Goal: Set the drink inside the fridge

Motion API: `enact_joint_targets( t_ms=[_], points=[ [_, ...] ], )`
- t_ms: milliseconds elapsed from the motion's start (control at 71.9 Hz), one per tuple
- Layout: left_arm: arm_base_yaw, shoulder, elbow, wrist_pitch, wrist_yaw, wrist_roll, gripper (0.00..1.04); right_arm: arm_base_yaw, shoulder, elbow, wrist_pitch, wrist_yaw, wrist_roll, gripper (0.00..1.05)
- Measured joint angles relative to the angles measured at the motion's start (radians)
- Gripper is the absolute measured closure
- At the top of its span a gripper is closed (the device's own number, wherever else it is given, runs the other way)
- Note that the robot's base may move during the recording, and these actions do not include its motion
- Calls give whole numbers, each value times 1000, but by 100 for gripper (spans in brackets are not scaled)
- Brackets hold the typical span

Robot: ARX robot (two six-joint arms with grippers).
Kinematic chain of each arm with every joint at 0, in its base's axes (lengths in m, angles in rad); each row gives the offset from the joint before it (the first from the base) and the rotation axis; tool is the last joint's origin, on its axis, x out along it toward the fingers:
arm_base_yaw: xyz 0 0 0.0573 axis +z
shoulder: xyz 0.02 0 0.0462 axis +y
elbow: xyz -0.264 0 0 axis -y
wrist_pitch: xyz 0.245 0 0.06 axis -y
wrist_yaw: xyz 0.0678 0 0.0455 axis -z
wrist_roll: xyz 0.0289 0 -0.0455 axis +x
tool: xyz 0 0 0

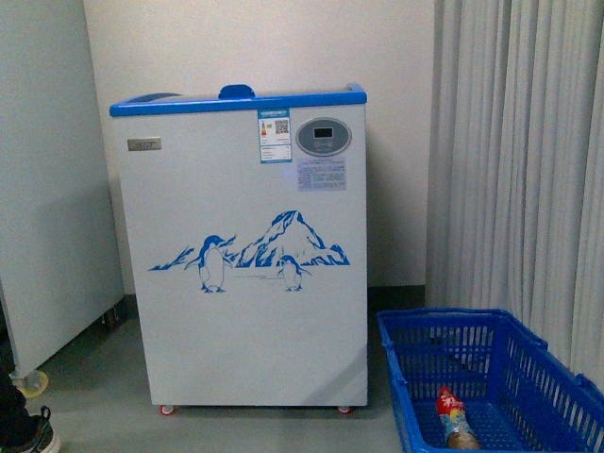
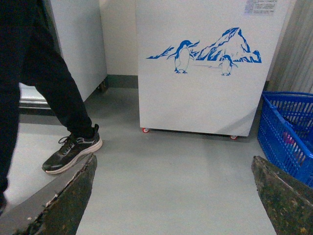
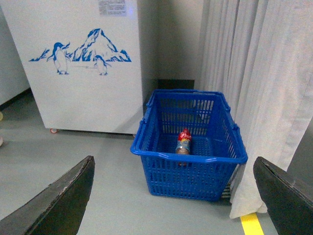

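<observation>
The drink (image 1: 455,418) (image 3: 184,142), a small bottle with a red-and-white label and brownish liquid, lies on the floor of the blue basket (image 1: 491,332) (image 3: 188,157). The fridge (image 1: 241,245) (image 2: 205,88) (image 3: 83,83), white with a blue top rim and a penguin-and-mountain picture, stands left of the basket with its lid shut. My left gripper (image 2: 173,196) is open over bare grey floor, well short of the fridge. My right gripper (image 3: 173,196) is open, low and in front of the basket, holding nothing. Neither arm shows in the front view.
A plain white cabinet (image 1: 47,189) stands left of the fridge. A person's dark-trousered leg and sneaker (image 2: 73,149) stand on the floor near it. Pale curtains (image 1: 519,151) (image 3: 254,88) hang right of the basket. Yellow floor tape (image 3: 253,224) lies by the curtain hem.
</observation>
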Motion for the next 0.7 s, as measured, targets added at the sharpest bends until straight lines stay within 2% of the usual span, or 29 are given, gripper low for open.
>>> enact_joint_targets(
  t_ms=[695],
  points=[
    [0,0,0,0,0,0,8,0,0,0,0,0,0,8]
  ],
)
